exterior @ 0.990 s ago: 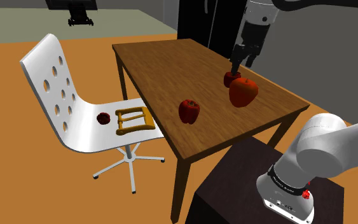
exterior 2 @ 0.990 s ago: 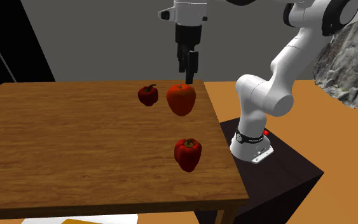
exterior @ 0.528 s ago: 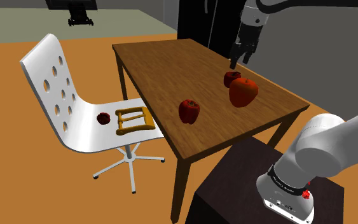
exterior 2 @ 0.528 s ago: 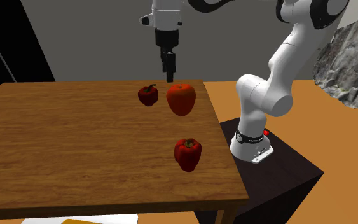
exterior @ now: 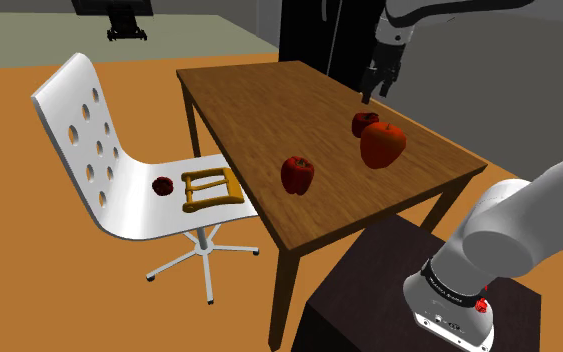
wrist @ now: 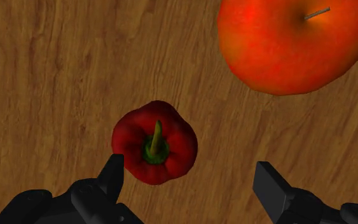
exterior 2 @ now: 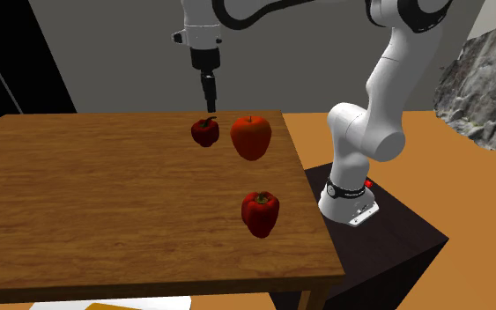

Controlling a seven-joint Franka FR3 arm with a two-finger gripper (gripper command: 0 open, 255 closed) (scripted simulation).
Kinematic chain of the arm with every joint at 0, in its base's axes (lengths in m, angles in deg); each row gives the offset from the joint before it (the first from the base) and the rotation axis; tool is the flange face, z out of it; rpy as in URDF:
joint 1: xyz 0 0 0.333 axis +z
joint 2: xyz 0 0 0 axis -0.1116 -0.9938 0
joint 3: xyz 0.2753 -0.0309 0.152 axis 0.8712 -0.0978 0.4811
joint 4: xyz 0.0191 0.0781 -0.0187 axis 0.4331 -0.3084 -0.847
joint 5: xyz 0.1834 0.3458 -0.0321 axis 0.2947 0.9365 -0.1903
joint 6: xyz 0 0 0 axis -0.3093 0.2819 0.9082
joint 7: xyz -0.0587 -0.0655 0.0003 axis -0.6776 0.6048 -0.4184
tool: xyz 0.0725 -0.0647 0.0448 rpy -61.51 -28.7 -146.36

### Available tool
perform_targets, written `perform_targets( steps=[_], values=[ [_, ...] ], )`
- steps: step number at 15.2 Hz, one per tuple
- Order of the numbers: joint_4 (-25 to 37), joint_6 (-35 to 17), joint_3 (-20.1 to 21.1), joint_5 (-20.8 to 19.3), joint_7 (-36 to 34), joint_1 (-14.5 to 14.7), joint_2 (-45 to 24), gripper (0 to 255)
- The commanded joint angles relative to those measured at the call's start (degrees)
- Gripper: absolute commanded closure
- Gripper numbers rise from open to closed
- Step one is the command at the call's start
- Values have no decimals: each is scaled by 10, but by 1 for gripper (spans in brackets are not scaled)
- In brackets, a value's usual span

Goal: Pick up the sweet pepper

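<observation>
Hand (wrist: 190,167) released, fingers (wrist: 110,177) apart above lobed, glossy red sweet pepper (wrist: 155,141) on wood-grain desk (wrist: 44,76); green stem (wrist: 154,137) plain in wrist view, seemingly dark elsewhere.

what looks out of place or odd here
A small dark red object and a yellowish frame lie on the seat of the white chair, not on the table. Nothing looks spilled or damaged.
</observation>
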Motion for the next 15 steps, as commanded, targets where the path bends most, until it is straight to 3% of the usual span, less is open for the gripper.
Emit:
perform_targets(
  steps=[1,11,12,15],
  values=[
    [36,-9,-22,7,29,-3,-46,0],
    [-9,-70,-31,8,34,-6,-62,0],
    [-11,-70,-31,7,34,-6,-60,255],
    [-11,-70,-31,7,34,-6,-60,255]
  ],
)
